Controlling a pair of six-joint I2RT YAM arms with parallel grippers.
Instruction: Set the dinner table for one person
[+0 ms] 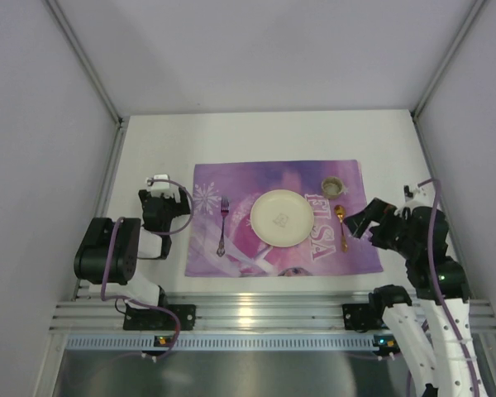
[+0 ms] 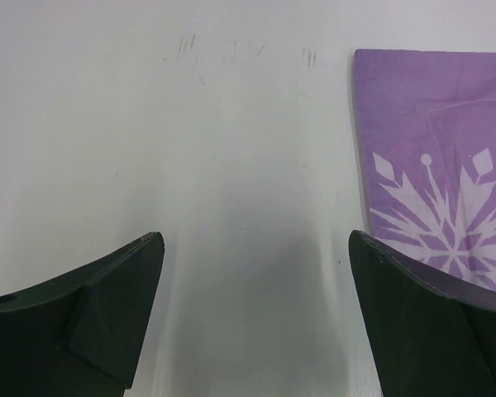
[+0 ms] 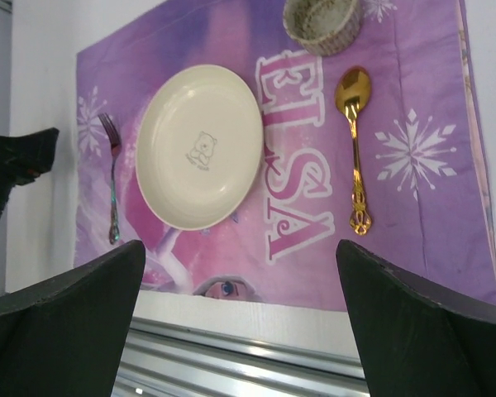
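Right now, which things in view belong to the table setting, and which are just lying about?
Job: dinner table, placemat, plate, fork, gold spoon, small cup.
Lying about: nothing loose visible; only the fixed aluminium rail.

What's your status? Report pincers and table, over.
Left pincer open, empty, over bare dinner table beside placemat. Right pincer open, empty. On placemat: plate, fork left, gold spoon right, cup beyond spoon. No obstruction seen.
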